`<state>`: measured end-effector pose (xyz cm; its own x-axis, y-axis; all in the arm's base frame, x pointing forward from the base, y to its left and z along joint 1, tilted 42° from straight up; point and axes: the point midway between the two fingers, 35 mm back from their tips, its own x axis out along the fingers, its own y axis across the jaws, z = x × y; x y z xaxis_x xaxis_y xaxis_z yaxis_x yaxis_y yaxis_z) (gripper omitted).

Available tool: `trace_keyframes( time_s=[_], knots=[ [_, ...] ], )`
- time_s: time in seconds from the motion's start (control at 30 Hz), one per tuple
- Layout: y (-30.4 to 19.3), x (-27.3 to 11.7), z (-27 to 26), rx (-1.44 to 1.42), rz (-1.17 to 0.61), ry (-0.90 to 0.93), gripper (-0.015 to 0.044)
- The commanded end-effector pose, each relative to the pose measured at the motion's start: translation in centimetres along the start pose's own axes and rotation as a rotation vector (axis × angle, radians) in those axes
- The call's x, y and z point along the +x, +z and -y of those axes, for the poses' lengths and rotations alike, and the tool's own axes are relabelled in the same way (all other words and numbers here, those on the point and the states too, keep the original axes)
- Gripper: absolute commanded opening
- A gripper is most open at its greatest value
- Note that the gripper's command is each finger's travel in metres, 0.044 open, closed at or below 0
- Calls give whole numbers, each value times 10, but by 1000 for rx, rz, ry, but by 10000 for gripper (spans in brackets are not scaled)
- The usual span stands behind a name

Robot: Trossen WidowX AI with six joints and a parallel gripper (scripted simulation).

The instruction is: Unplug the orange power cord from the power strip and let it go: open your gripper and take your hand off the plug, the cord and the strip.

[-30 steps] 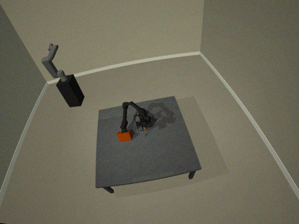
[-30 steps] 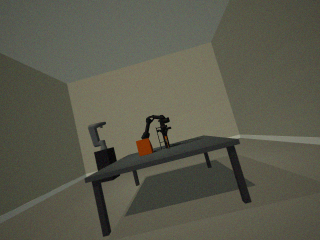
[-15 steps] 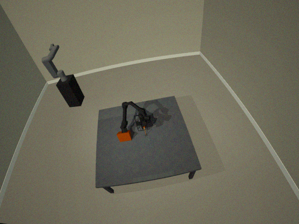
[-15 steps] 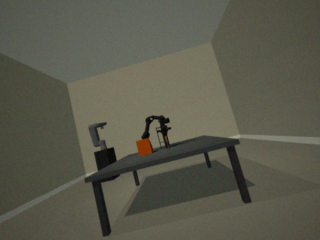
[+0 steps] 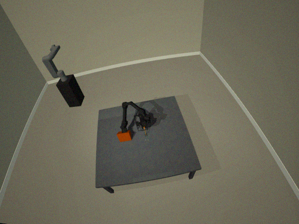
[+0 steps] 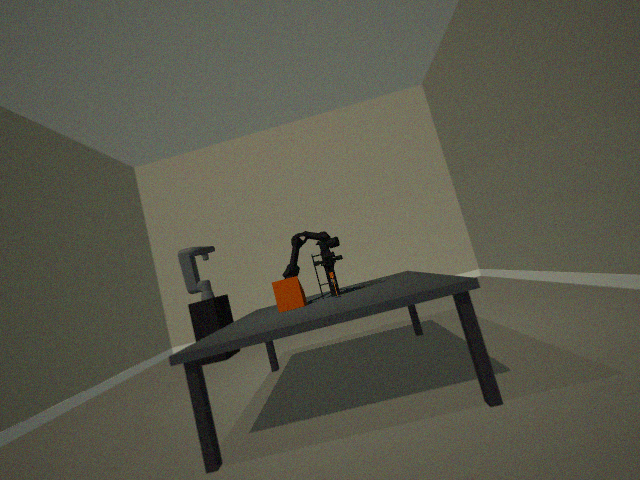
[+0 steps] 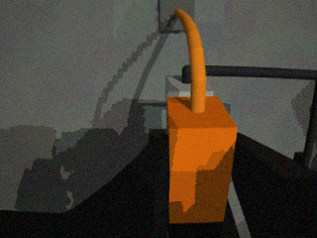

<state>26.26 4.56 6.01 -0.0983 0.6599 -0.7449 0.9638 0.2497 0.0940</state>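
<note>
Pincer (image 5: 144, 127) (image 6: 333, 284) (image 7: 198, 143), two fingers against one orange plug (image 5: 144, 127) (image 6: 331, 273) (image 7: 200, 169), one cord (image 5: 145, 132) (image 7: 197, 64).

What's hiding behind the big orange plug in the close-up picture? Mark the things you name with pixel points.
Behind the plug (image 7: 200, 174), a bit of something pale (image 7: 175, 88) peeks out past its top edge. The plug covers the rest, so I can't tell what it is.

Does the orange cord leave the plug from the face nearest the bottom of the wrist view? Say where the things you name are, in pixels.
No, the cord (image 7: 197, 59) rises from the plug's (image 7: 200, 149) upper face there.
</note>
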Motion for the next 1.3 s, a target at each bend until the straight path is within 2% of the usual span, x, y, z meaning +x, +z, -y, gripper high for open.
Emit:
trace_keyframes(
  time_s=[0.0, 1.13, 1.27],
  knots=[
    [0, 0, 0, -1, 0, 0, 2],
    [51, -5, -1, 3, 3, 2, 0],
    [42, -1, 0, 4, -3, 3, 105]
  ],
)
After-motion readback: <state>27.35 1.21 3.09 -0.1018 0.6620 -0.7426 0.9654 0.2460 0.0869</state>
